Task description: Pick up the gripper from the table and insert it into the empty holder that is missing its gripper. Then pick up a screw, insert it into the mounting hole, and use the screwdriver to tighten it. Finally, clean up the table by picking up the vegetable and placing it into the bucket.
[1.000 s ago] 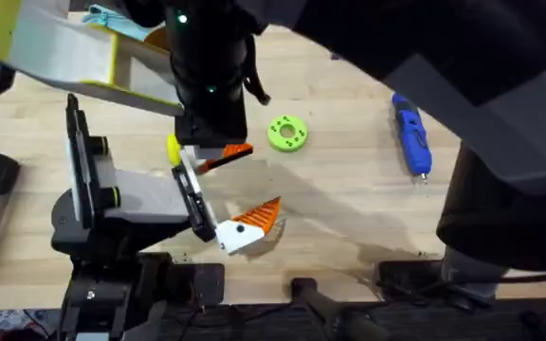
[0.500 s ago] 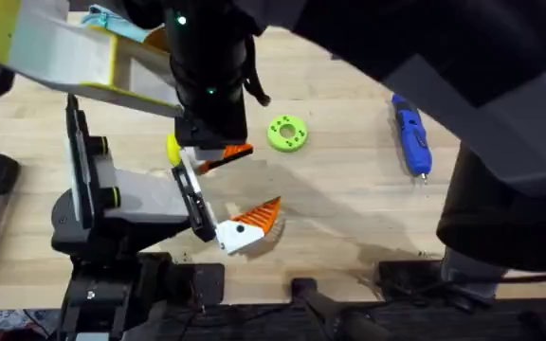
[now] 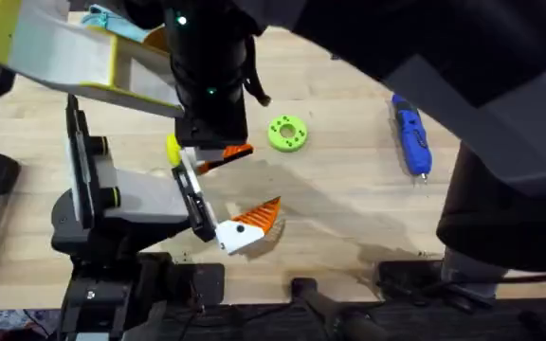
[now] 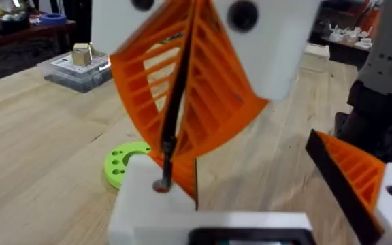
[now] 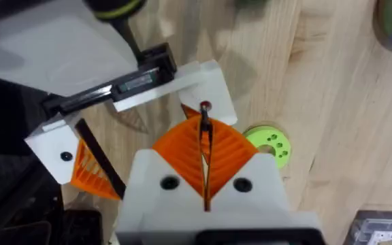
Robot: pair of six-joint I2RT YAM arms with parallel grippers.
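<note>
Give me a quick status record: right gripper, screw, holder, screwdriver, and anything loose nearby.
right gripper: shut on a thin screw
screw: pinched between the orange pads, tip at the white mount
holder: left side of the table, with a ribbed orange finger at its white mount
screwdriver: lying free on the right side
green disc: flat on the wood, mid-table

The holder [image 3: 112, 204] stands by the table's [image 3: 349, 199] front-left edge. A finger [image 3: 249, 225] juts from its right side. A disc [image 3: 287, 134] lies behind that, mid-table. The screwdriver [image 3: 410, 135] lies well right, seemingly pointing toward the front edge.
</note>
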